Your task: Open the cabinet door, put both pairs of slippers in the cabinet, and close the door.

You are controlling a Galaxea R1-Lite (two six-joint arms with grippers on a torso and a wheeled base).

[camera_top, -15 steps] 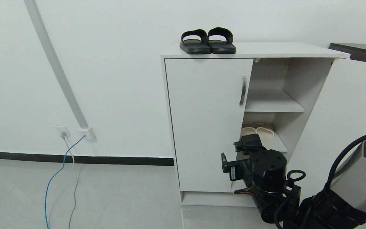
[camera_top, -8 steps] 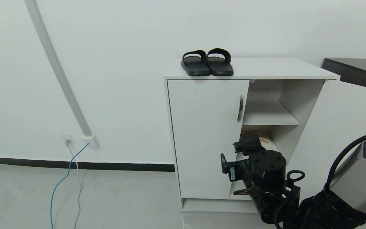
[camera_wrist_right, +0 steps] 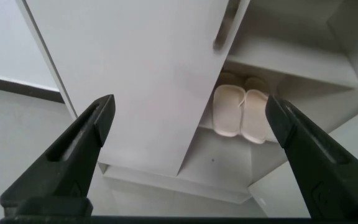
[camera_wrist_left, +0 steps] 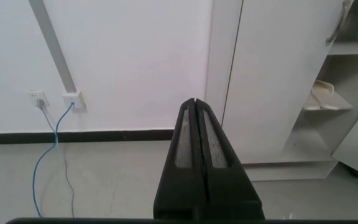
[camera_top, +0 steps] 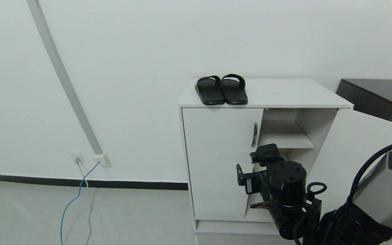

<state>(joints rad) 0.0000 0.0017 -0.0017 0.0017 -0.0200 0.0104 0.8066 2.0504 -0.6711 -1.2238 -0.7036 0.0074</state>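
A pair of black slippers [camera_top: 221, 90] stands on top of the white cabinet [camera_top: 284, 93]. The cabinet's left door [camera_top: 219, 163] is shut and its right door [camera_top: 352, 149] is swung wide open. A pair of cream slippers [camera_wrist_right: 244, 112] lies on a lower shelf inside, also visible in the left wrist view [camera_wrist_left: 323, 94]. My right gripper [camera_wrist_right: 190, 102] is open and empty, facing the shut door's edge and the cream slippers. My right arm [camera_top: 284, 183] is low in front of the open compartment. My left gripper [camera_wrist_left: 194, 106] is shut and empty, off to the cabinet's left above the floor.
A wall socket [camera_top: 77, 158] with a blue and a grey cable [camera_top: 77, 197] is on the wall left of the cabinet. A grey conduit [camera_top: 63, 78] slants up the wall. A dark tabletop [camera_top: 376, 92] stands at the right. The floor left of the cabinet is free.
The whole head picture has slid downward, so the camera has moved. The right arm keeps its place in the picture and now covers the cream slippers.
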